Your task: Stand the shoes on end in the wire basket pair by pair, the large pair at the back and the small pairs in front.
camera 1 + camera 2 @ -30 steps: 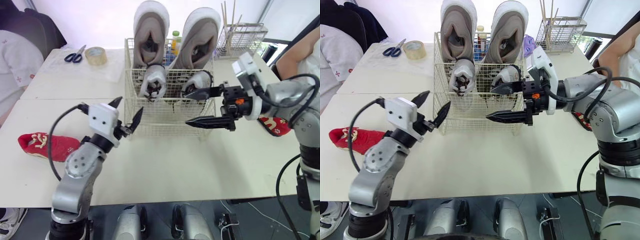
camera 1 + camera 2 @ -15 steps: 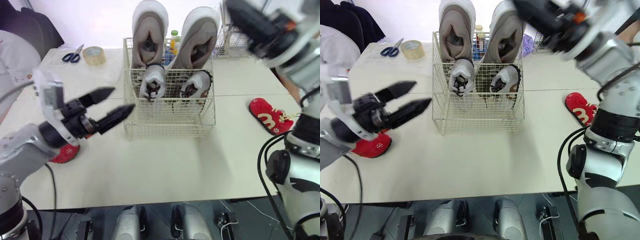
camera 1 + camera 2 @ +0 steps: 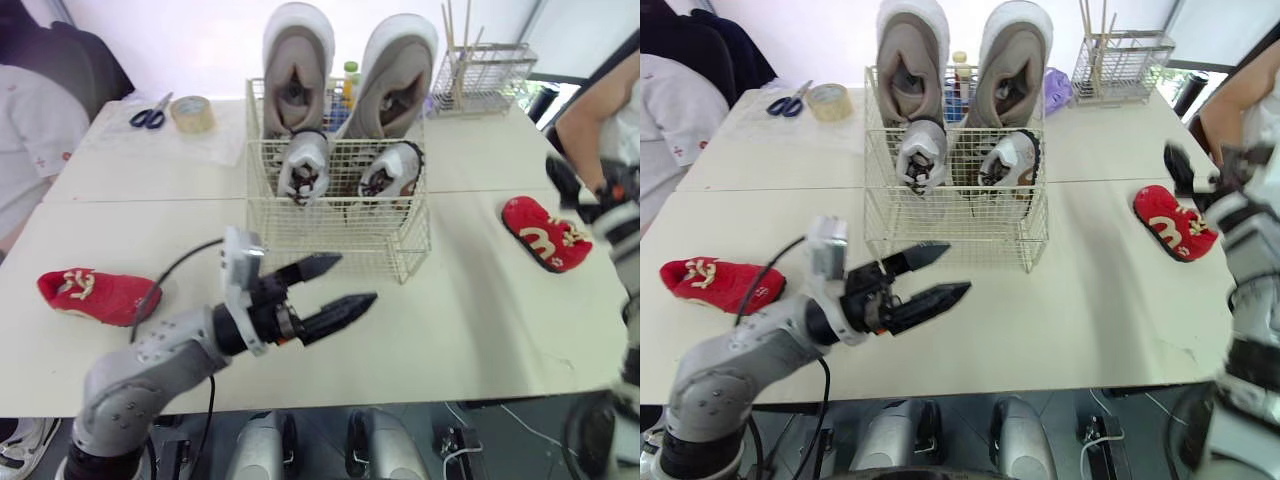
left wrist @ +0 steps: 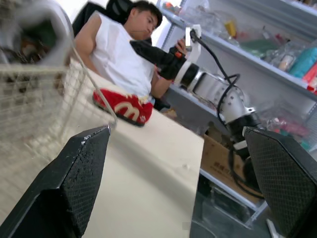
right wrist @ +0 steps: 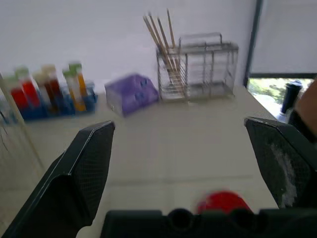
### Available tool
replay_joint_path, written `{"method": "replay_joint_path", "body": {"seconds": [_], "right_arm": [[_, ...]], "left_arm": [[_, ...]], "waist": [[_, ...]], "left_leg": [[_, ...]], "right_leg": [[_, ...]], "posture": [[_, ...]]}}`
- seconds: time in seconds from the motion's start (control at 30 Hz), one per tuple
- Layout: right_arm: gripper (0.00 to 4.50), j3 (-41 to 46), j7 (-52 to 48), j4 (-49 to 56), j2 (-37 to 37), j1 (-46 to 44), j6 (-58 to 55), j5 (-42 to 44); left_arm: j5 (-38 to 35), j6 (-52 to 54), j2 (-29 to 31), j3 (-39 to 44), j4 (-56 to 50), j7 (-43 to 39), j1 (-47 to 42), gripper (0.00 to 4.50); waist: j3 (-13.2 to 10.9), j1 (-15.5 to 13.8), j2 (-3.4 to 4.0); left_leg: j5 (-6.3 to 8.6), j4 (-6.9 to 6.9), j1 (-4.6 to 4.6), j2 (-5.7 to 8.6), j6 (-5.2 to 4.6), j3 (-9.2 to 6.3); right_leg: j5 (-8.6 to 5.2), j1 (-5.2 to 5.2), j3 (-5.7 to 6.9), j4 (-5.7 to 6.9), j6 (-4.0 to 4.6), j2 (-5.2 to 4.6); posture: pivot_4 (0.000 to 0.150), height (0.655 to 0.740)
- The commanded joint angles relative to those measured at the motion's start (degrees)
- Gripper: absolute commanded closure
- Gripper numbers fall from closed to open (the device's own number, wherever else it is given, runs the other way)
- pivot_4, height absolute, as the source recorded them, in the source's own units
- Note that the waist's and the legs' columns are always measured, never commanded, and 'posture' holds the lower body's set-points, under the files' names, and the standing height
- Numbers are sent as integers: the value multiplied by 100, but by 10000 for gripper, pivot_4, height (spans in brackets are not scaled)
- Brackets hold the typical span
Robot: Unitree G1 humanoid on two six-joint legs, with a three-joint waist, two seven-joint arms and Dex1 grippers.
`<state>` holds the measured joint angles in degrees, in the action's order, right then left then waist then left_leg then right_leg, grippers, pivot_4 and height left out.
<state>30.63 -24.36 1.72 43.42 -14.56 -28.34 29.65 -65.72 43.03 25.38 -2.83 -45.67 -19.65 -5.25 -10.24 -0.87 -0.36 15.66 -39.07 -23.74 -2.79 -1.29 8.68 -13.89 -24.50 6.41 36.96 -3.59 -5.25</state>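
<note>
Left eye view, wire basket (image 3: 340,245): large grey pair (image 3: 297,60) stood at back, small white pair (image 3: 305,165) in front.
Red shoes: one (image 3: 95,293) laid left of basket, one (image 3: 545,233) right, on table (image 3: 480,320).
Left gripper (image 3: 357,279): fingers spread, nothing held.
Right gripper (image 5: 177,124): fingers spread, nothing held.

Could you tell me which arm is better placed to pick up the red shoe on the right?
Right: the right gripper, open, hangs near that red shoe; the left gripper is in front of the wire basket.
</note>
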Motion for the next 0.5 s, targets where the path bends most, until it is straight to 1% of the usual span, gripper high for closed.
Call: {"method": "replay_joint_path", "body": {"seconds": [0.03, 0.07, 0.1, 0.23, 0.37, 0.5], "right_arm": [[0, 312, -498, 258, 255, 536, 13, 33], [0, 355, -582, 220, 280, 664, 45, 41], [0, 357, -710, 42, 305, 798, 36, 33], [0, 314, -873, -777, 304, 868, 264, -155], [0, 191, -873, -1779, 313, 612, 713, -432], [0, -27, -910, -3136, 388, -83, 1173, -719]], "left_arm": [[485, -194, -55, -460, -278, -126, 98, 278], [563, -210, -70, -550, -306, -129, 142, 278], [531, -202, -64, -562, -322, -131, 175, 278], [549, -206, -23, -591, -385, -103, 234, 278], [540, -192, 73, -555, -497, -35, 370, 278], [595, -200, 104, -592, -544, 63, 469, 278]], "waist": [[1, 15, 2], [3, 32, 6], [7, 46, 13], [9, 54, 16], [10, 44, 19], [10, 56, 20]], "left_leg": [[5, 0, 4, 2, -8, 1], [21, -3, 5, 2, -36, 2], [26, -8, 6, 2, -44, 4], [28, -6, 20, -1, -48, 7], [29, -4, 20, 0, -50, 7], [29, -6, 20, 1, -50, 8]], "right_leg": [[0, 4, 0, -3, 0, -1], [1, 5, -4, -7, 1, -1], [2, 5, -8, -7, 5, -2], [-5, 12, -15, -5, 23, -1], [-4, 12, -19, -5, 20, 1], [-3, 12, -20, -5, 20, 0]], "posture": [[1500, 7400], [1500, 7400], [1500, 7400], [1500, 7400], [1500, 7400], [1500, 7400]]}}
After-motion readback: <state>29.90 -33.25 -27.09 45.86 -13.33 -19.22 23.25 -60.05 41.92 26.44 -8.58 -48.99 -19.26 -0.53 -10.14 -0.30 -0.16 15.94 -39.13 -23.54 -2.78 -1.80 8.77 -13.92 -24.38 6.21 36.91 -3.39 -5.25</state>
